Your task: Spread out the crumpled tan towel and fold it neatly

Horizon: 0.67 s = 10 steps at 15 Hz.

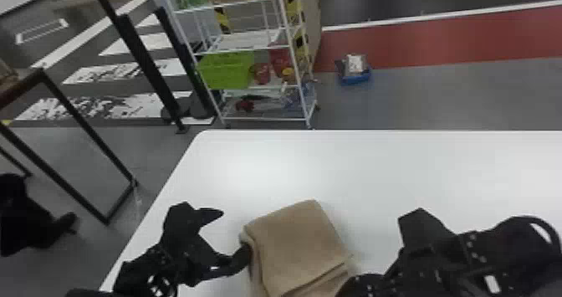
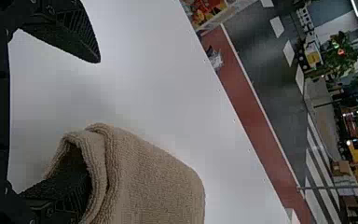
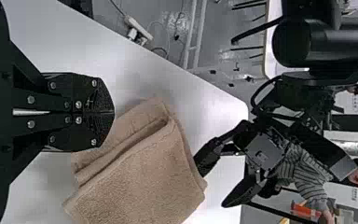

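The tan towel [image 1: 299,246] lies folded into a thick layered bundle near the front of the white table. My left gripper [image 1: 236,233] is at its left side, fingers spread wide; one finger reaches into the fold at the towel's edge, the other stands apart over bare tabletop. In the left wrist view that lower finger of the gripper [image 2: 81,121] is tucked inside the opening of the towel [image 2: 154,182]. To the towel's right is my right gripper [image 1: 372,275]. The right wrist view shows this gripper [image 3: 113,112] with its fingertips pressed together, beside the towel's layered edge [image 3: 140,172].
The white table [image 1: 376,170] has its left edge close to my left arm. Beyond its far edge stands a wire shelf [image 1: 251,49] with a green basket [image 1: 228,70]. A blue box [image 1: 354,74] rests on the floor.
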{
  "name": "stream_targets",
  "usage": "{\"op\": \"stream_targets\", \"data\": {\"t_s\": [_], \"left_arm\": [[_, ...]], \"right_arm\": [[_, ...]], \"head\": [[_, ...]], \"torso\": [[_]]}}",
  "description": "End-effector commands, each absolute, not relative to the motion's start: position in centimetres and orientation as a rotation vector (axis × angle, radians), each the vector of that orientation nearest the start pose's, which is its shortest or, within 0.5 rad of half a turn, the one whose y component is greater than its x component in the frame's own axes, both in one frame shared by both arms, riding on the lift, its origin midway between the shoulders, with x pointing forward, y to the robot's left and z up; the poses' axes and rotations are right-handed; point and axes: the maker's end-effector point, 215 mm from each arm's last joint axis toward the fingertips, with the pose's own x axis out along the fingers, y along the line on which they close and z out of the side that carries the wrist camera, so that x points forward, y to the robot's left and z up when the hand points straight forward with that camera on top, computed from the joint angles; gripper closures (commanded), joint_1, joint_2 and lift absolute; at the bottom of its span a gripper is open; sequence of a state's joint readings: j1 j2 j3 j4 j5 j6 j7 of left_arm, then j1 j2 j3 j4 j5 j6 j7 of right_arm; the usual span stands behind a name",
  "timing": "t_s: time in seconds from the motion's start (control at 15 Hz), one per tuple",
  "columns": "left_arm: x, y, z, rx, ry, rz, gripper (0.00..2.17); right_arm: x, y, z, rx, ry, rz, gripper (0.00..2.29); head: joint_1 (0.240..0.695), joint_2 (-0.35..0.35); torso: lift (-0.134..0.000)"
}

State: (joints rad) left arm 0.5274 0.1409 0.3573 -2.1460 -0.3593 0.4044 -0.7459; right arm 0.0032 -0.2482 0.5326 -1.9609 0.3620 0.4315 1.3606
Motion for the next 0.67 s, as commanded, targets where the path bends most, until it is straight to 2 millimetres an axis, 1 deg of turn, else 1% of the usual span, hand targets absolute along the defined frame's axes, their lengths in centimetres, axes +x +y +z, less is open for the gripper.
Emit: {"op": "stream_targets", "data": {"t_s": [0.0,0.13,0.2,0.33,0.4,0.47,0.53,0.6], "left_arm": [[37.9,34.7,-42.7,0.446,0.564,-0.367,0.13],[37.0,34.4,-42.6,0.434,0.583,-0.426,0.12],[36.7,34.1,-42.4,0.437,0.592,-0.460,0.12],[36.5,34.5,-42.2,0.507,0.615,-0.473,0.12],[36.4,35.2,-42.5,0.556,0.642,-0.457,0.12],[36.4,35.8,-42.7,0.594,0.658,-0.434,0.12],[36.7,36.4,-42.5,0.602,0.651,-0.402,0.12],[37.2,37.2,-42.1,0.601,0.638,-0.353,0.12]], "right_arm": [[29.5,8.8,-38.6,-0.425,0.351,1.738,2.03],[30.4,9.6,-37.3,-0.387,0.314,1.715,2.03],[31.9,10.0,-37.4,-0.378,0.305,1.655,2.03],[34.2,10.2,-38.8,-0.397,0.320,1.552,2.03],[35.3,10.1,-39.5,-0.415,0.328,1.510,2.03],[36.4,10.1,-39.9,-0.428,0.332,1.470,2.03],[37.3,10.2,-40.0,-0.440,0.331,1.444,2.03],[38.2,10.8,-40.2,-0.451,0.331,1.424,2.03]], "head": [[0.695,0.350],[0.695,0.350],[0.695,0.350],[0.695,0.350],[0.695,0.350],[0.695,0.350],[0.695,0.350],[0.695,0.350]], "torso": [[-0.122],[-0.122],[-0.122],[-0.122],[-0.122],[-0.122],[-0.122],[-0.122]]}}
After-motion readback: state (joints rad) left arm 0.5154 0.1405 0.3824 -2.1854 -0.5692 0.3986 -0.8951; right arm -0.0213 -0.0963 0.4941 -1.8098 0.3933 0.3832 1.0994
